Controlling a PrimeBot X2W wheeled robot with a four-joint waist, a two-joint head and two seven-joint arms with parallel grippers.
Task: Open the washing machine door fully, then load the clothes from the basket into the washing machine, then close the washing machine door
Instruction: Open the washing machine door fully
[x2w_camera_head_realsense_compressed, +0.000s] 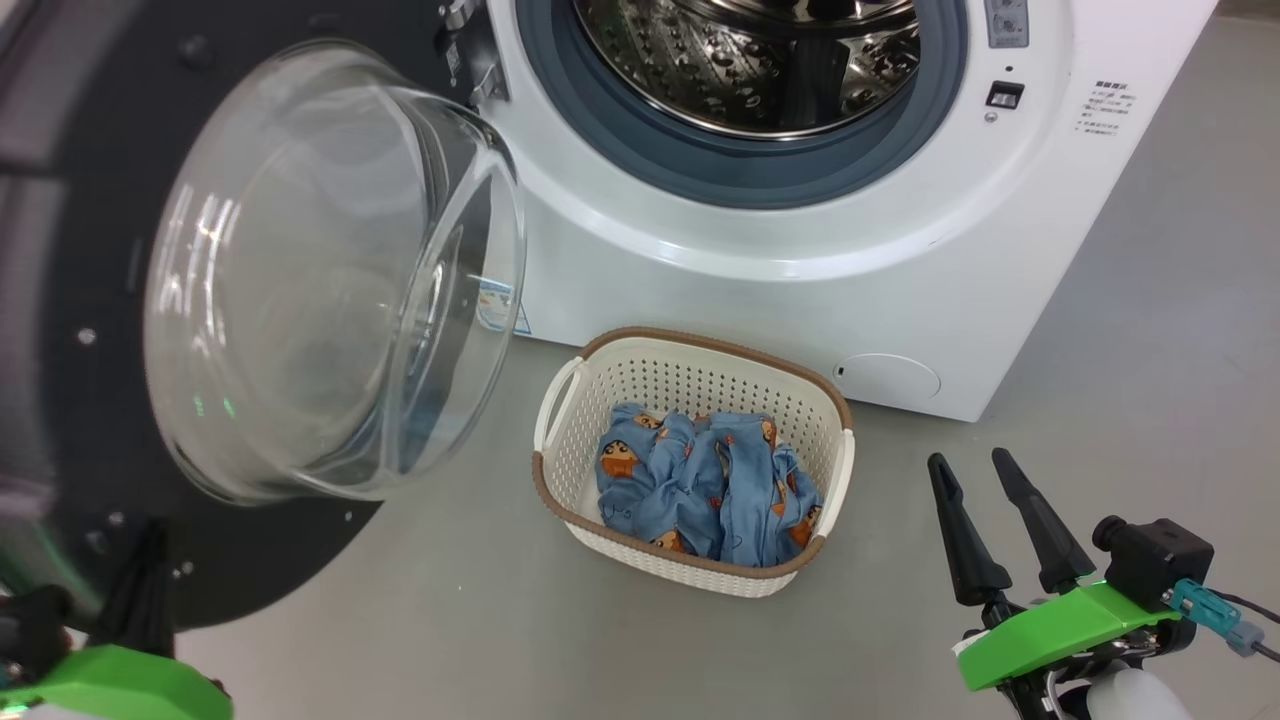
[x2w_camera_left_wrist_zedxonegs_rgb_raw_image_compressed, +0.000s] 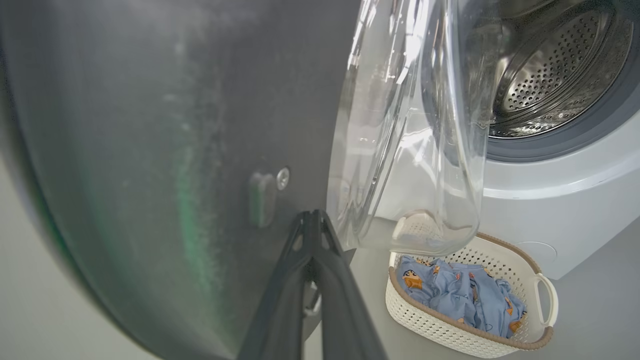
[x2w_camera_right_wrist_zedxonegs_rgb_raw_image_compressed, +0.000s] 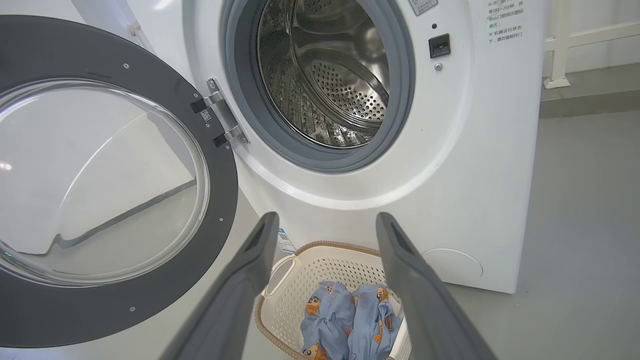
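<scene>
Indoor laundry spot, plain and bare-looking. A white front-loading washing machine (x2w_camera_head_realsense_compressed: 760, 290) stands straight ahead of the right gripper (x2w_camera_head_realsense_compressed: 968, 458). Its door (x2w_camera_right_wrist_zedxonegs_rgb_raw_image_compressed: 222, 210) is swung open, the perforated steel drum (x2w_camera_right_wrist_zedxonegs_rgb_raw_image_compressed: 345, 95) is exposed, and a label (x2w_camera_right_wrist_zedxonegs_rgb_raw_image_compressed: 505, 22) in Chinese is on its front. A basket (x2w_camera_head_realsense_compressed: 690, 375) of clothes (x2w_camera_head_realsense_compressed: 700, 480) sits on the smooth grey floor (x2w_camera_head_realsense_compressed: 1150, 400), ahead-left of that gripper and near the machine. Farther off to the gripper's right are a pale wall and a white post (x2w_camera_right_wrist_zedxonegs_rgb_raw_image_compressed: 560, 45).

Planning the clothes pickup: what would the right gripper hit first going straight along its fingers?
The right gripper would probably meet the washing machine front panel, just above the basket rim; depth is unclear.
</scene>
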